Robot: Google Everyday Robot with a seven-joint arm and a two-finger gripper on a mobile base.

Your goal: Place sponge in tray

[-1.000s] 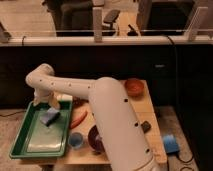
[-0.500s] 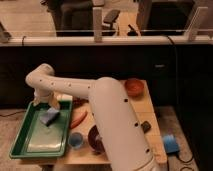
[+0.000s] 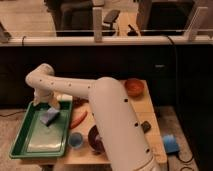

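Note:
The green tray (image 3: 35, 145) lies on the left part of the wooden table. The blue sponge (image 3: 49, 117) rests inside the tray, near the middle of its far end. My gripper (image 3: 51, 106) hangs just above the sponge, at the end of the white arm (image 3: 107, 115) that reaches left across the table. The gripper's tips sit close over the sponge's upper edge.
A small round blue cup (image 3: 76, 139) and a dark bowl (image 3: 96, 139) stand right of the tray. An orange-red object (image 3: 78, 119) lies beside the tray. An orange-brown bowl (image 3: 134, 87) sits at the table's far right. A light-blue object (image 3: 169, 143) lies off the table's right side.

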